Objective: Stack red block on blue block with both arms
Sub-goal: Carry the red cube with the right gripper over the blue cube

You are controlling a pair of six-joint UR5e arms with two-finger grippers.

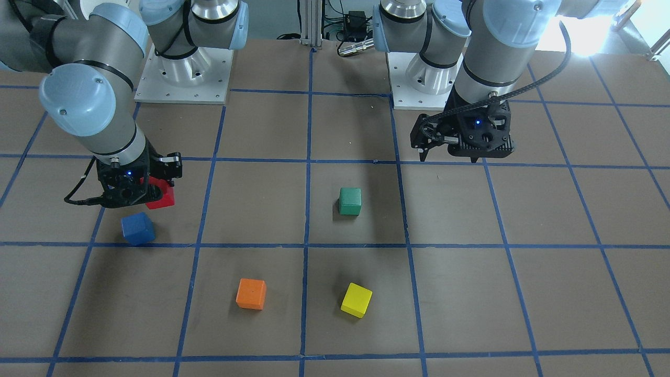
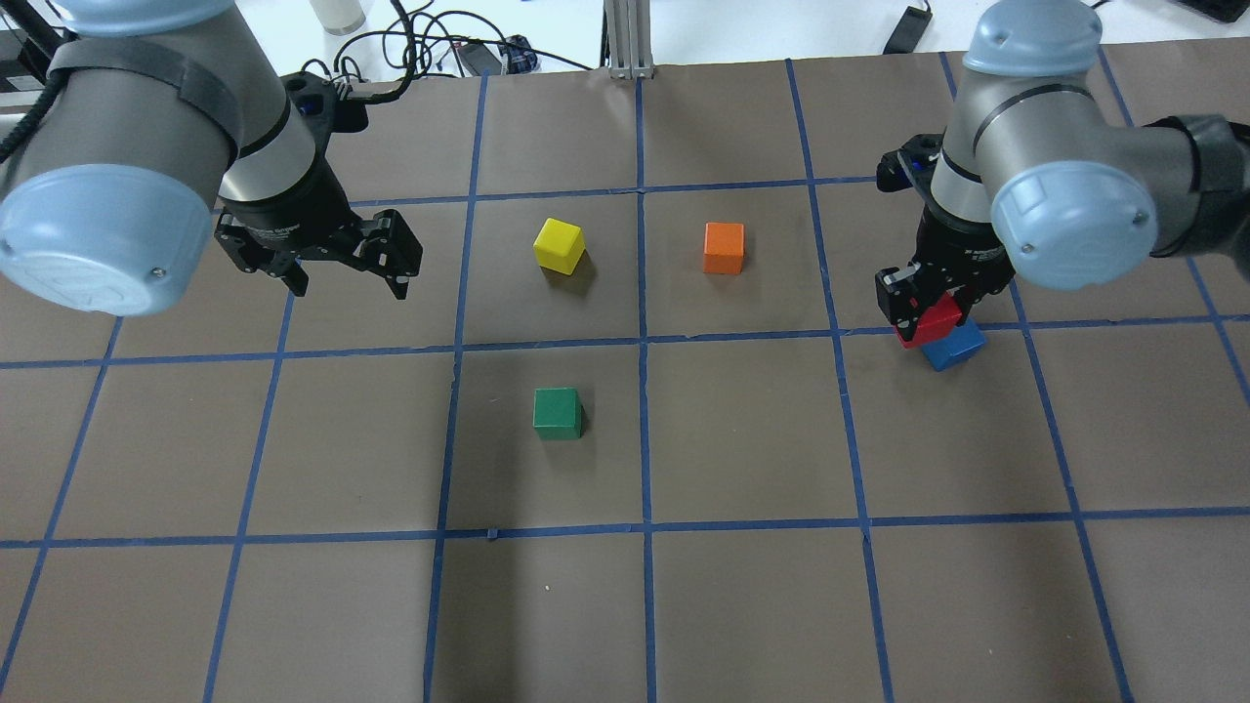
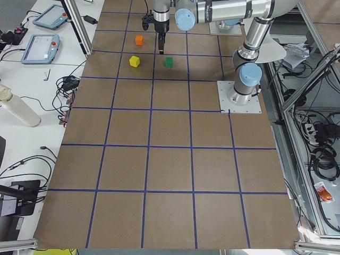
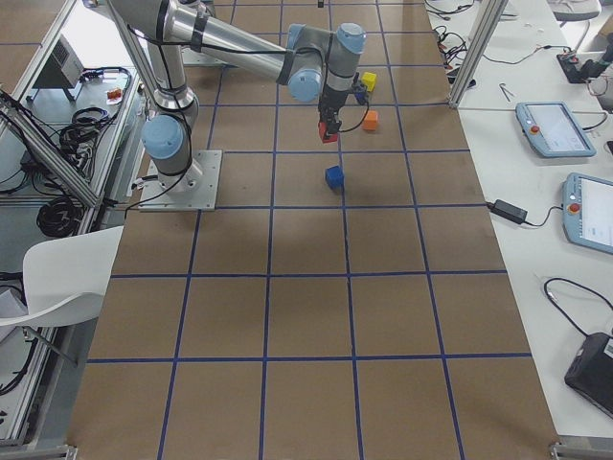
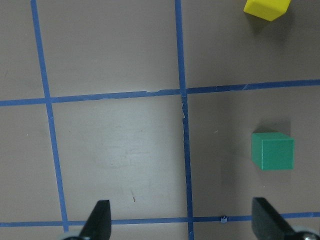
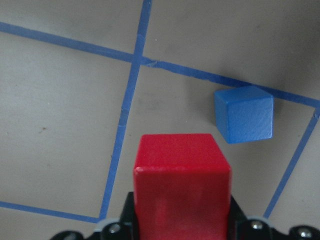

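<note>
Picking up looks done, and the stacking is left. My left gripper (image 2: 349, 289) hangs wide open and empty on the left. On the right, my right gripper (image 2: 928, 310) is clamped on the red block (image 2: 936, 322), lifted off the table (image 2: 742, 439). The blue block (image 2: 959, 350) lies near, not yet squarely beneath.

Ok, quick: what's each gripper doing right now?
Left gripper: open, holding nothing.
Right gripper: shut on the red block.
</note>
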